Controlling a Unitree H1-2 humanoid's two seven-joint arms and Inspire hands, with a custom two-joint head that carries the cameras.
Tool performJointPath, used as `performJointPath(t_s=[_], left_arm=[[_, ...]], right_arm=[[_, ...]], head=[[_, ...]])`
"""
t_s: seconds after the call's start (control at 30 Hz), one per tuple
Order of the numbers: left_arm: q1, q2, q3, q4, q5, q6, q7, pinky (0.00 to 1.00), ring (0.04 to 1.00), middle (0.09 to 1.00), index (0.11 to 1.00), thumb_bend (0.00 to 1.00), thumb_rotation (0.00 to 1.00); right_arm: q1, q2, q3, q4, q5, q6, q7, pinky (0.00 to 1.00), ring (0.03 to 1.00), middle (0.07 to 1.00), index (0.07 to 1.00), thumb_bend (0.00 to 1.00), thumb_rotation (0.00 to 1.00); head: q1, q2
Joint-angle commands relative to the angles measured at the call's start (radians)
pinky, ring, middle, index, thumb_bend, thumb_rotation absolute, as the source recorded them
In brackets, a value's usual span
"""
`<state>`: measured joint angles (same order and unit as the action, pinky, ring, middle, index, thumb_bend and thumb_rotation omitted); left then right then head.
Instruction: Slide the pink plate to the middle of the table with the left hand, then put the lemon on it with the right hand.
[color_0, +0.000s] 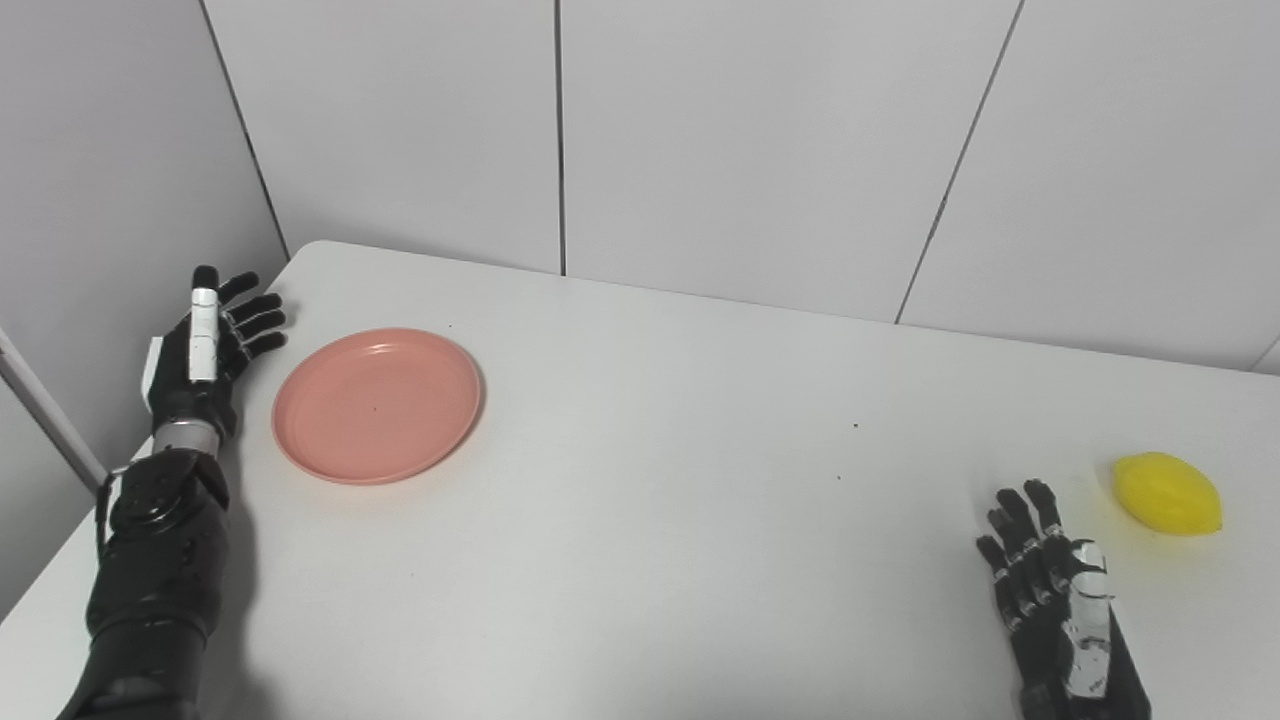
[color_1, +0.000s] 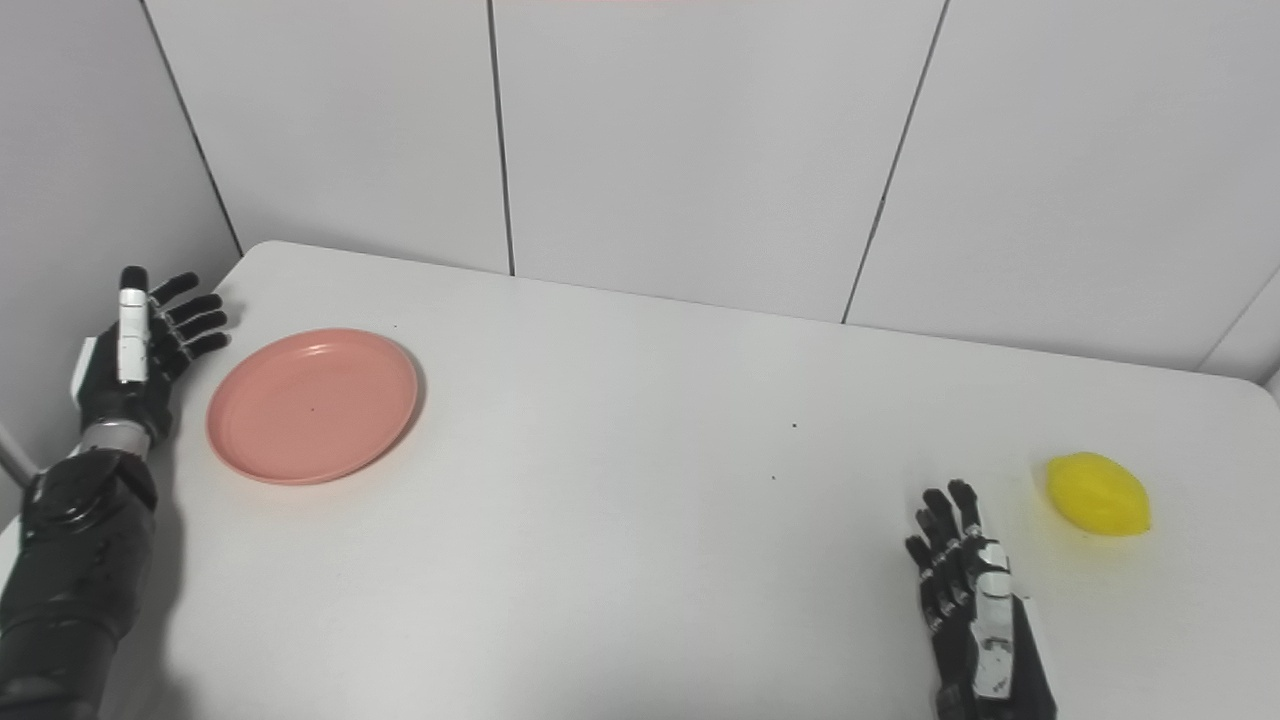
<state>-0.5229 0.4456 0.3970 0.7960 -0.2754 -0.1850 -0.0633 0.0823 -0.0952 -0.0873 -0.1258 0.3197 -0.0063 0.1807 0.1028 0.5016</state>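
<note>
A round pink plate (color_0: 377, 404) lies flat on the white table (color_0: 660, 480), towards the far left. Just left of it stands my left hand (color_0: 210, 345), open with its fingers spread and stretched out, a small gap from the plate's rim. A yellow lemon (color_0: 1168, 493) rests near the table's right edge. My right hand (color_0: 1045, 590) lies open near the front right, fingers extended, a short way left of and in front of the lemon, touching nothing.
Grey panel walls (color_0: 560, 130) close in the table at the back and along the left side. The table's left edge runs close beside my left forearm (color_0: 150, 580). A few small dark specks dot the tabletop.
</note>
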Motion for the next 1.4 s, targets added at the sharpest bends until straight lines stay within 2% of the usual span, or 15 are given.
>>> performJointPath(t_s=[0.0, 0.17, 0.23, 0.33, 0.57, 0.73, 0.83, 1.03, 1.2, 1.37], left_arm=[[-0.034, 0.027, -0.005, -0.008, -0.002, -0.040, -0.010, 0.70, 0.694, 0.668, 0.701, 0.94, 0.91], [-0.016, 0.012, -0.024, -0.017, -0.014, -0.048, -0.046, 0.69, 0.696, 0.674, 0.708, 0.95, 0.93], [-0.009, 0.005, -0.026, -0.030, -0.026, -0.043, -0.058, 0.69, 0.693, 0.688, 0.719, 0.99, 0.90], [0.039, -0.025, -0.045, -0.146, -0.029, -0.011, -0.058, 0.67, 0.684, 0.675, 0.693, 0.92, 0.93], [0.163, -0.115, -0.065, -0.499, -0.022, 0.201, 0.017, 0.62, 0.658, 0.653, 0.684, 0.85, 0.94], [0.212, -0.159, -0.099, -0.645, 0.038, 0.307, 0.074, 0.62, 0.648, 0.654, 0.676, 0.79, 0.95], [0.226, -0.173, -0.120, -0.688, 0.075, 0.337, 0.094, 0.60, 0.645, 0.653, 0.673, 0.78, 0.96], [0.244, -0.224, -0.144, -0.771, 0.084, 0.416, 0.111, 0.61, 0.651, 0.655, 0.670, 0.79, 0.95], [0.252, -0.241, -0.165, -0.785, 0.105, 0.440, 0.114, 0.61, 0.657, 0.665, 0.678, 0.80, 0.98], [0.259, -0.281, -0.175, -0.787, 0.106, 0.442, 0.117, 0.63, 0.666, 0.674, 0.689, 0.78, 0.98]], right_arm=[[0.018, 0.003, 0.003, 0.007, 0.003, -0.002, 0.005, 1.00, 1.000, 0.957, 1.000, 0.73, 1.00], [0.018, 0.008, 0.006, 0.002, 0.003, -0.001, 0.002, 1.00, 1.000, 0.955, 1.000, 0.73, 1.00], [0.017, 0.009, 0.007, 0.002, 0.004, -0.001, 0.002, 1.00, 1.000, 0.954, 1.000, 0.73, 1.00], [0.013, 0.008, 0.009, 0.008, -0.001, -0.005, 0.003, 1.00, 1.000, 0.948, 0.997, 0.73, 1.00], [0.011, 0.014, 0.013, 0.006, -0.003, -0.007, 0.002, 1.00, 1.000, 0.945, 0.995, 0.73, 1.00], [0.012, 0.016, 0.016, -0.003, 0.002, 0.000, 0.005, 1.00, 1.000, 0.948, 0.993, 0.73, 1.00], [0.012, 0.015, 0.018, -0.004, 0.000, 0.001, 0.006, 1.00, 1.000, 0.947, 0.993, 0.75, 1.00], [0.011, 0.018, 0.020, -0.009, 0.004, 0.005, 0.005, 1.00, 1.000, 0.946, 0.995, 0.74, 1.00], [0.012, 0.023, 0.021, -0.016, -0.002, 0.005, -0.002, 1.00, 0.999, 0.940, 0.990, 0.74, 1.00], [0.013, 0.020, 0.026, -0.016, -0.008, 0.005, 0.001, 1.00, 1.000, 0.944, 0.997, 0.74, 1.00]], head=[[0.001, 0.000], [-0.002, 0.003], [-0.003, 0.004], [0.000, 0.002], [-0.011, 0.006], [-0.017, 0.010], [-0.018, 0.012], [-0.021, 0.013], [-0.022, 0.016], [-0.023, 0.019]])
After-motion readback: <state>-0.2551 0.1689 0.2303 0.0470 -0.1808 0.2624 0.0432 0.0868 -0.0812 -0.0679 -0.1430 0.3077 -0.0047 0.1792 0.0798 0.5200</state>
